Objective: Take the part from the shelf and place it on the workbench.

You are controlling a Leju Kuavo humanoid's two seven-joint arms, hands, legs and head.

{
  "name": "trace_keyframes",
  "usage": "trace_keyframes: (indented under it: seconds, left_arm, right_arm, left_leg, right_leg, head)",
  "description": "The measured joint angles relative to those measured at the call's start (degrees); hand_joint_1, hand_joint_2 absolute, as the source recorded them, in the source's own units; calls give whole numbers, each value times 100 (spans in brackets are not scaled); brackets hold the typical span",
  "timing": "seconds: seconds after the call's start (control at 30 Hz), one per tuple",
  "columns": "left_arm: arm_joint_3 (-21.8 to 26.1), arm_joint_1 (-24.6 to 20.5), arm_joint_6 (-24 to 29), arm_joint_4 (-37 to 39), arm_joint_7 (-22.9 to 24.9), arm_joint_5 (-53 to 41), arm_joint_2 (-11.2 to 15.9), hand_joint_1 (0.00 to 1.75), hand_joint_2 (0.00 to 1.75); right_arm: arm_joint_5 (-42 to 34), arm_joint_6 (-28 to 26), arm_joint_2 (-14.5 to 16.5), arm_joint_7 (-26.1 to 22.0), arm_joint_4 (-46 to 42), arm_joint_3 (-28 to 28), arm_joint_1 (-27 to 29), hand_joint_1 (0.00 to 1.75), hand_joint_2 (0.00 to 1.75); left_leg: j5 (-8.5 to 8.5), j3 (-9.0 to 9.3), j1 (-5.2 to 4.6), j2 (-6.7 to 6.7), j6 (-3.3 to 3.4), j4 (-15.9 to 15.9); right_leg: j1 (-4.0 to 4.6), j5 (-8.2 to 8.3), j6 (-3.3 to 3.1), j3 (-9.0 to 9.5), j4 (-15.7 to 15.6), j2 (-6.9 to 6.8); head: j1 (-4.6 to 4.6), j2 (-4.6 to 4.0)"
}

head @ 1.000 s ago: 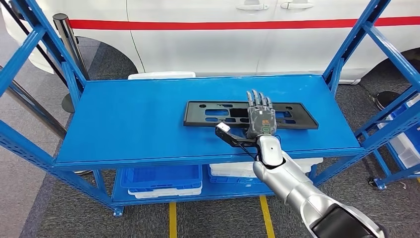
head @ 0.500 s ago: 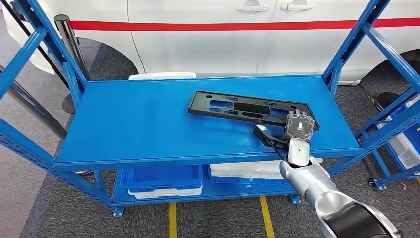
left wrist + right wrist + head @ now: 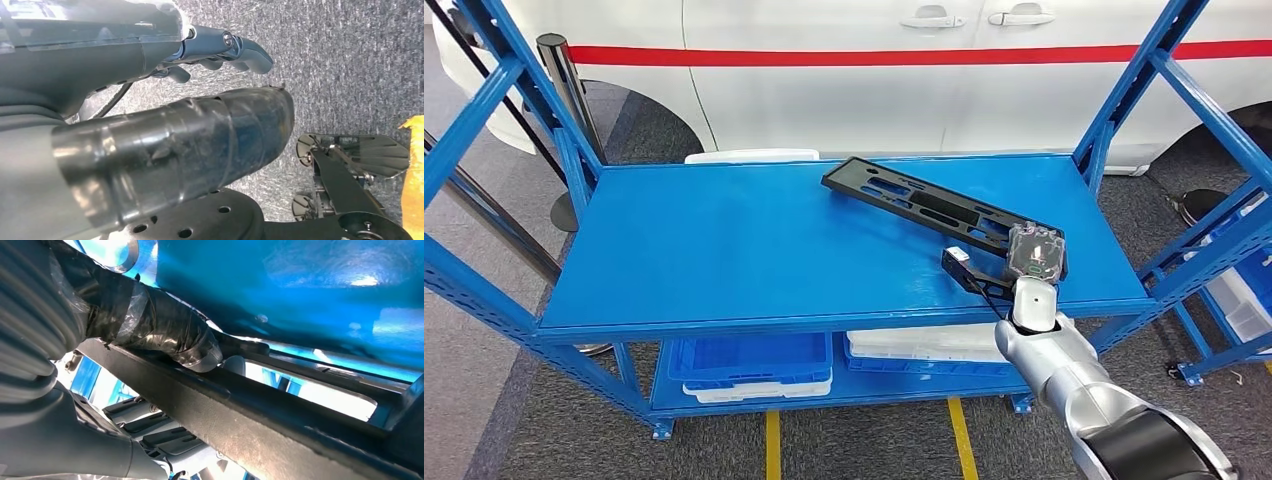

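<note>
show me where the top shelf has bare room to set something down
Free: the shelf top from its left edge to the black part, and the front strip below it. Crowded: the right end, where the right robot hand grips the part's near end.

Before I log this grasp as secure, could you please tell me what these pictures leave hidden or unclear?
- Head view: the right hand covers the near end of the long black slotted plastic part, hiding its fingers there.
- Right wrist view: the part is cropped by the edges; whether it clears the blue metal shelf is unclear.
- Left wrist view: the left hand is partly hidden by its own cover.
</note>
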Motion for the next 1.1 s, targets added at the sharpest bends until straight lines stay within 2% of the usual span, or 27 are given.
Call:
trace_keyframes:
  seconds: [0.03, 0.17, 0.3, 0.4, 0.47, 0.53, 0.63, 0.77, 0.93, 1.03, 1.1]
  left_arm:
    - [3, -1, -3, 0, -4, -2, 0, 0, 0]
    - [57, -7, -107, 0, -36, 76, -5, 0, 175]
    - [184, -9, -127, 0, -115, 155, -19, 0, 175]
    - [269, -11, -52, 0, -193, 219, -32, 0, 175]
    - [372, -13, -45, 0, -257, 309, -42, 0, 175]
    - [470, -11, -21, 0, -280, 376, -49, 0, 175]
    - [596, -13, 55, 0, -246, 391, -57, 0, 175]
    - [712, 5, 81, 0, -227, 351, -59, 0, 175]
    - [774, -2, 87, 0, -221, 341, -58, 0, 175]
    - [801, -2, 87, 0, -220, 341, -58, 0, 175]
    - [815, -5, 87, 0, -219, 341, -62, 0, 175]
  right_arm:
    - [23, -1, 11, -27, -4, -37, 1, 175, 175]
    - [91, -33, 69, -182, -39, -205, 17, 175, 175]
    - [166, -182, 146, -434, -148, -393, 110, 175, 175]
    - [70, -350, 240, -801, -374, -513, 245, 175, 175]
    - [-205, -364, 324, -1193, -817, -583, 462, 175, 175]
    - [-530, -81, 403, -1469, -1566, -617, 731, 175, 175]
    - [-882, 403, 482, -1554, -2934, -610, 1152, 175, 175]
    - [-1070, 401, 517, -1645, -4356, -549, 1520, 175, 175]
    - [-1090, 373, 519, -1664, -5177, -506, 1724, 175, 175]
    - [-1090, 372, 518, -1668, -5434, -489, 1795, 175, 175]
    - [-1090, 372, 516, -1670, -5555, -480, 1817, 175, 175]
  left_leg:
    - [0, 1, 0, 0, 0, 0]
    - [0, 6, 0, 0, 0, 0]
    - [-1, 6, 1, 2, -1, -1]
    - [-2, 6, 1, 11, -3, -2]
    - [-5, 5, 1, 18, -8, -2]
    - [-7, 3, 0, 25, -12, -2]
    - [-6, -9, -10, 10, -11, 0]
    - [-4, -41, -18, -24, -10, 1]
    - [-26, -46, -58, -22, 21, 5]
    - [-42, -49, -89, -22, 61, 12]
    - [-21, -16, -63, -17, 105, -45]
  right_leg:
    - [0, 0, 0, 1, 0, 0]
    - [0, 0, 0, 5, 0, 1]
    - [1, 0, 0, 5, 0, 4]
    - [5, 1, 0, 8, 1, 15]
    - [11, 1, -1, 7, 2, 23]
    - [13, 2, -1, -3, 5, 32]
    - [6, 1, 0, -15, 7, 13]
    - [0, -4, 5, -33, 7, -21]
    - [-38, -12, 23, -36, -2, -15]
    - [-67, -13, 69, -28, -23, -14]
    - [-74, -33, 104, -13, -23, -11]
  head:
    - [0, 0]
    - [1, 0]
    - [0, 0]
    - [0, 0]
    - [1, 0]
    - [-1, 0]
    - [-1, 0]
    - [-2, 0]
    - [-2, 0]
    - [-2, 0]
    - [-1, 0]
